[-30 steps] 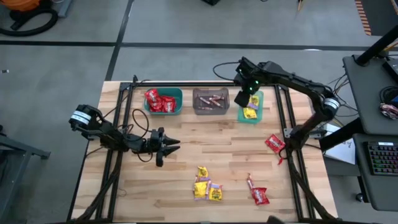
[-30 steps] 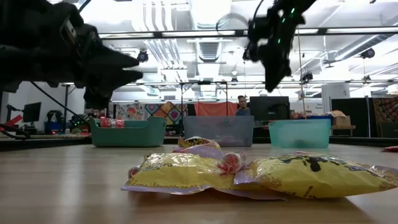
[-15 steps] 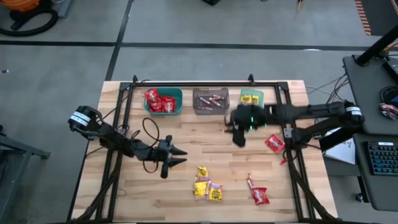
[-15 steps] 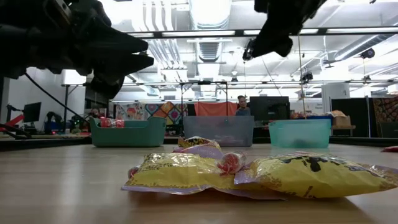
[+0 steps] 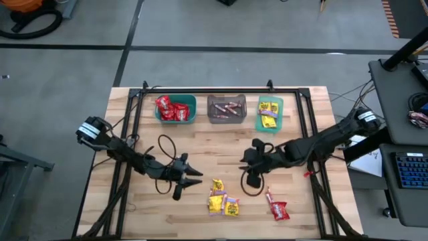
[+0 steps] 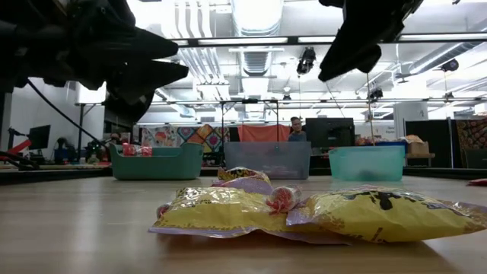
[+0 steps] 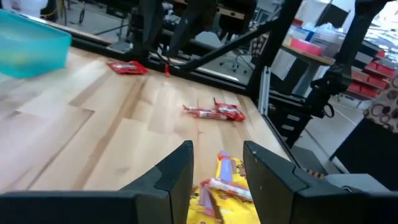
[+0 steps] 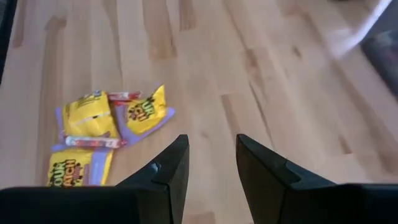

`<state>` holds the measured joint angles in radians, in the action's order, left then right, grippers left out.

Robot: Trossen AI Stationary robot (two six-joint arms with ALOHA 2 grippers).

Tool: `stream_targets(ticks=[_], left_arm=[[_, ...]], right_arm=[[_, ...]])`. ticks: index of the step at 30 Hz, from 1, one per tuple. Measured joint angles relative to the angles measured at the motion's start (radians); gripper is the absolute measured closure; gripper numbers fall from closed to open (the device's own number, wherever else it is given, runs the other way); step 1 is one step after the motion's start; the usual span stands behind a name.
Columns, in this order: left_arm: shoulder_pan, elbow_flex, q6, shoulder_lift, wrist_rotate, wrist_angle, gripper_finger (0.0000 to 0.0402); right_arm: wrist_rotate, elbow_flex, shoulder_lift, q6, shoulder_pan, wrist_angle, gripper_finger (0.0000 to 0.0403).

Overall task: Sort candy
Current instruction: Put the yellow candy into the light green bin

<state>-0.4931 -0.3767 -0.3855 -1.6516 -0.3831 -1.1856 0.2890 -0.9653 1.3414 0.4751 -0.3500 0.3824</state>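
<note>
near the front edge of the table (image 5: pixel 200 144) lies a heap of yellow packets (image 5: pixel 223 200) with thin sticks, and just to its right a red packet (image 5: pixel 277 209). the left gripper (image 5: pixel 192 179) hovers beside the heap, fingers parted, holding nothing. the right gripper (image 5: pixel 249 159) hangs above the middle of the table, also parted and empty. at the far edge, three bins hold red candy (image 5: pixel 172 108), sticks (image 5: pixel 225 108) and yellow candy (image 5: pixel 269 112).
</note>
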Motion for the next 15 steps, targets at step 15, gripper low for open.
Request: stream_targets(ticks=[15], left_arm=[[-0.008, -0.130, -0.054, -0.214, -0.013, -0.002, 0.0262]], right_arm=[[-0.164, -0.019, 0.098, 0.291, -0.117, 0.047, 0.0273]])
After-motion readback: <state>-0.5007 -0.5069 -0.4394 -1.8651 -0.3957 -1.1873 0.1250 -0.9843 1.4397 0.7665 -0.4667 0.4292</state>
